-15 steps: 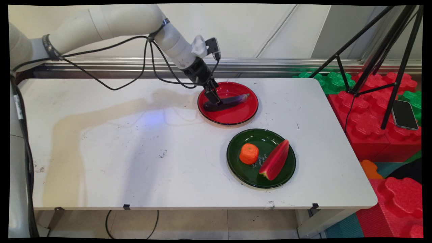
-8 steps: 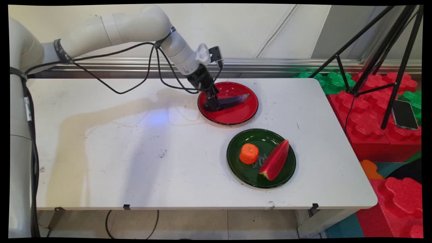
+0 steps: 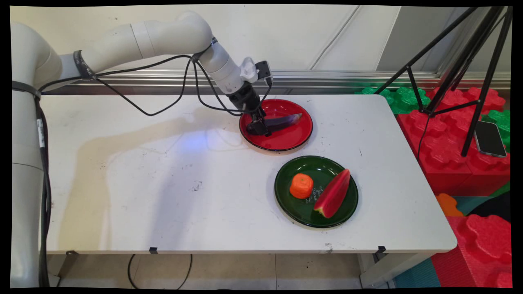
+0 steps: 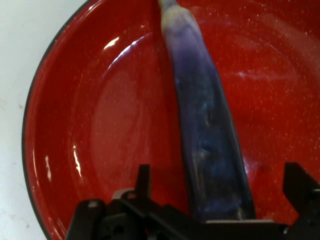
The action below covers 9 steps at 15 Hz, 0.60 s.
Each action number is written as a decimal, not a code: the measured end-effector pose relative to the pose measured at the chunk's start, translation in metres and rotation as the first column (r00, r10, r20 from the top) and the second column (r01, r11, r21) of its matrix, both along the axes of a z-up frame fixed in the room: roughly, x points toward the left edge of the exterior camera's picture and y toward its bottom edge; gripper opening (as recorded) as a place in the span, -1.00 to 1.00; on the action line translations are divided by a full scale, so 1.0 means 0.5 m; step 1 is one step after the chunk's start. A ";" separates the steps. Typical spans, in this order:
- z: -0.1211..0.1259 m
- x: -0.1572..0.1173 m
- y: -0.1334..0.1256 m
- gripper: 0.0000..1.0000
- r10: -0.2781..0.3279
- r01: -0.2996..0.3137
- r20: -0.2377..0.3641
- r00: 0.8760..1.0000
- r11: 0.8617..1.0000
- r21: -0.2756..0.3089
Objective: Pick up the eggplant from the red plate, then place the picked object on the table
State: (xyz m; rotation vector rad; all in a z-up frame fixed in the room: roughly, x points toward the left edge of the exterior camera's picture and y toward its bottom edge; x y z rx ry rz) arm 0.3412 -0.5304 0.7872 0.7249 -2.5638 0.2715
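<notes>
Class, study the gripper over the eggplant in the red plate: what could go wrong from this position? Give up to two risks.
1. The gripper straddles only the thick end of the eggplant, fingers open on either side; gripped there, the long, tapered, glossy body might pivot or slip.
2. The fingers sit low inside the red plate, near its left rim; pressing further might tilt or shift the plate on the table.

A robotics lab is suggested: a white table [image 3: 163,196] is set against a plain wall, a black tripod [image 3: 457,73] is stood at 2 o'clock, and foam blocks [image 3: 457,134] are stacked at 3 o'clock.
</notes>
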 end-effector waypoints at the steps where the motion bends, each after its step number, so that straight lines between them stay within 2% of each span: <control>1: -0.002 -0.001 -0.001 1.00 -0.001 0.001 -0.001 1.000 1.000 0.003; 2: -0.003 -0.002 -0.003 -1.00 -0.003 0.003 -0.003 1.000 1.000 0.006; 9: -0.006 -0.005 -0.007 -1.00 -0.013 0.013 -0.007 1.000 1.000 0.018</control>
